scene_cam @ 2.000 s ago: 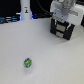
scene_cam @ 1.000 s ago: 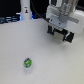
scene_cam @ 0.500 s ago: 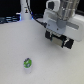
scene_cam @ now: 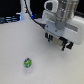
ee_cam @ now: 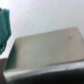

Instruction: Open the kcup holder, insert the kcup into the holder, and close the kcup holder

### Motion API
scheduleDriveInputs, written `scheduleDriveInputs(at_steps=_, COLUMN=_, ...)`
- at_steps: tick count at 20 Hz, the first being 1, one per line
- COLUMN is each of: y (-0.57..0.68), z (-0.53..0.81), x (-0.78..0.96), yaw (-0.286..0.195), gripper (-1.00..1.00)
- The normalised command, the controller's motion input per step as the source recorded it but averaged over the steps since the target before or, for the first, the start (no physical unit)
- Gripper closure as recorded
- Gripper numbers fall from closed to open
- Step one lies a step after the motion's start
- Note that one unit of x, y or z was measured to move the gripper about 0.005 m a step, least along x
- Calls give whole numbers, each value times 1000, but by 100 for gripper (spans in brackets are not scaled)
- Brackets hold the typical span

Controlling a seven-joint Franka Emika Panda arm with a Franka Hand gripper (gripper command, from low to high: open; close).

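The kcup [scene_cam: 28, 63], a tiny pod with a green-and-blue top, stands alone on the white table [scene_cam: 15, 45] toward the exterior view's left, well apart from my gripper [scene_cam: 56, 41]. The gripper hangs at the exterior view's right, its two dark fingers spread apart with nothing between them. The kcup holder [ee_cam: 47, 52] shows in the wrist view as a blurred pale grey boxy top close below the camera. In the exterior view the arm hides it. The wrist view does not show the kcup.
A teal object [ee_cam: 4, 27] sits beside the holder in the wrist view. Dark equipment [scene_cam: 7, 20] lines the far edge of the table. Cables [scene_cam: 30, 15] trail from the arm.
The arm has come down and slightly toward the exterior view's left. The kcup has not moved.
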Motion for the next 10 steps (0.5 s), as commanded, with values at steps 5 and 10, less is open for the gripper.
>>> scheduleDriveInputs(at_steps=5, y=-674, z=225, x=298, yaw=-162, gripper=-100)
scheduleDriveInputs(at_steps=10, y=-720, z=83, x=187, yaw=-195, gripper=-100)
